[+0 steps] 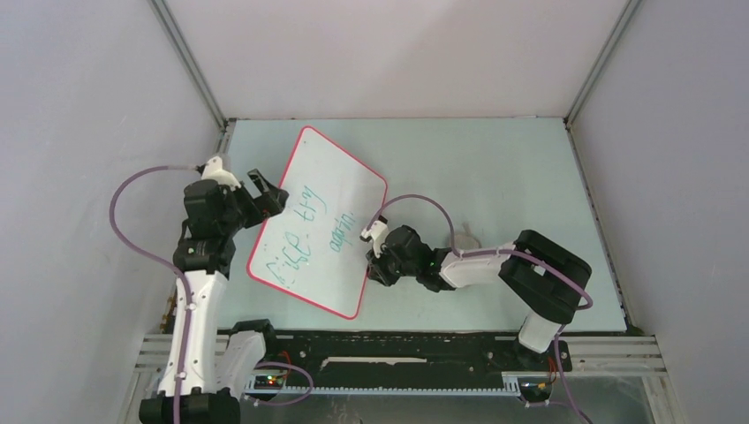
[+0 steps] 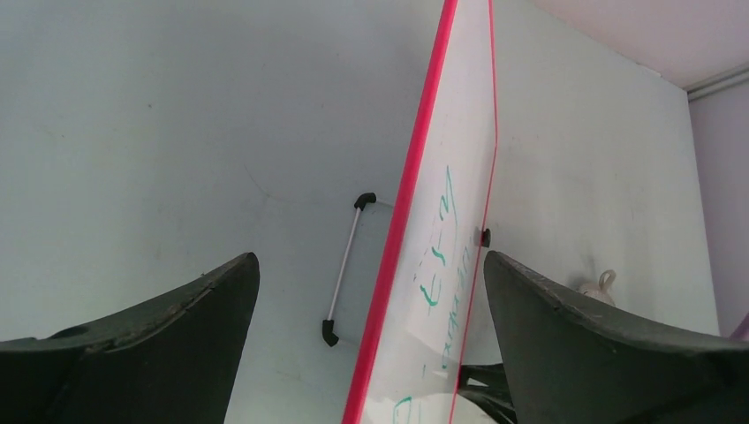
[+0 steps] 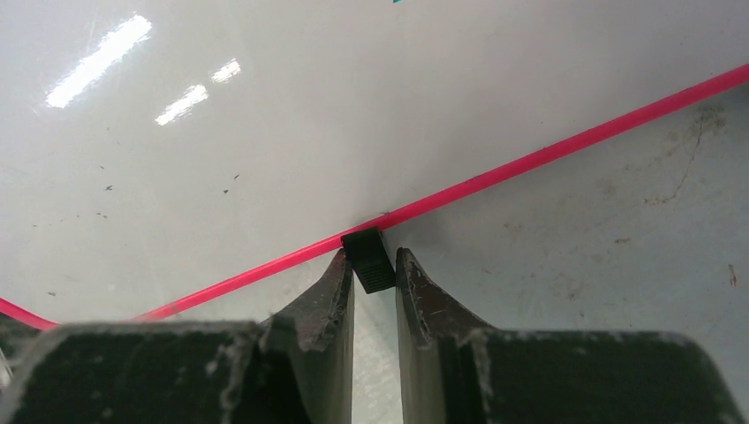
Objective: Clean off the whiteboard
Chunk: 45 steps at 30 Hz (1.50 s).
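Pale table (image 1: 495, 168); red-rimmed whiteboard (image 1: 340, 181); green handwriting (image 1: 297, 250)

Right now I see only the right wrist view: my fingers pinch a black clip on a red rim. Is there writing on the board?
Observer: Yes, green handwriting runs across the whiteboard, not erased.
Operator: Where is the left gripper?
Observer: The left gripper is open, near the opposite long edge, holding nothing.
Operator: Anything to wipe with?
Observer: A small pale thing lies on the table beside the right arm; I cannot tell what.
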Tool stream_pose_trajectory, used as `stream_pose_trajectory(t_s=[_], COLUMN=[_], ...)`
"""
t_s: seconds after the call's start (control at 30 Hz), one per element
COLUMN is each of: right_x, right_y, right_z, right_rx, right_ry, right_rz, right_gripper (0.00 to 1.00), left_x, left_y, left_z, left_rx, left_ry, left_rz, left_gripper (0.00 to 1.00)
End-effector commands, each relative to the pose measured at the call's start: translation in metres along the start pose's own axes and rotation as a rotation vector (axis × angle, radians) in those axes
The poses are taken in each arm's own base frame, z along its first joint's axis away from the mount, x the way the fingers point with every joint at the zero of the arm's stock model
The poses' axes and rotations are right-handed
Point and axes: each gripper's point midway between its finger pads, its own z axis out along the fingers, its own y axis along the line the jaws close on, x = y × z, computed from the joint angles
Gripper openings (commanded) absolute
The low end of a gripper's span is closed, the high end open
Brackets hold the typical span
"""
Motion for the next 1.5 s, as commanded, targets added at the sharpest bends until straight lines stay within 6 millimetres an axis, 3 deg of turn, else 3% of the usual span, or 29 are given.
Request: stream_pose_trajectory(t_s=[0.0, 0.13, 0.37, 0.67, 0.8, 0.9, 1.07, 1.23, 1.37, 1.47], right_x=[0.1, 0.101, 0.098, 0.086, 0.083, 0.077, 0.049, 0.017, -0.01, -0.014], right_y=[-0.023, -0.027, -0.027, -0.017, -0.02, -0.021, -0.021, -0.046, -0.06, -0.08], right_z=[-0.031, -0.032, -0.029, -0.03, -0.03, -0.033, -0.04, -0.069, -0.115, -0.148], right_rx=[0.093, 0.105, 0.098, 0.058, 0.077, 0.111, 0.182, 0.359, 0.495, 0.634], right_ry=[0.335, 0.333, 0.307, 0.275, 0.27, 0.268, 0.233, 0.162, 0.082, 0.016], right_rz=[0.128, 0.145, 0.146, 0.124, 0.128, 0.133, 0.122, 0.207, 0.283, 0.475], right_gripper=[0.0, 0.0, 0.0, 0.0, 0.0, 0.15, 0.43, 0.63, 0.66, 0.66], left_x=[0.0, 0.008, 0.016, 0.024, 0.027, 0.028, 0.032, 0.034, 0.035, 0.038], left_y=[-0.008, 0.004, 0.004, 0.005, 0.005, 0.005, 0.003, 0.0, -0.001, 0.001], left_z=[-0.002, 0.005, 0.008, 0.009, 0.008, 0.008, 0.008, 0.008, 0.007, 0.006], left_rx=[0.074, 0.038, 0.064, 0.066, 0.052, 0.05, 0.06, 0.065, 0.061, 0.033], left_ry=[-0.043, -0.017, 0.002, 0.034, 0.041, 0.043, 0.051, 0.057, 0.062, 0.077], left_rz=[0.024, 0.014, -0.006, 0.038, 0.06, 0.075, 0.08, 0.091, 0.096, 0.107], left_gripper=[0.99, 0.88, 0.66, 0.54, 0.44, 0.39, 0.34, 0.36, 0.37, 0.37])
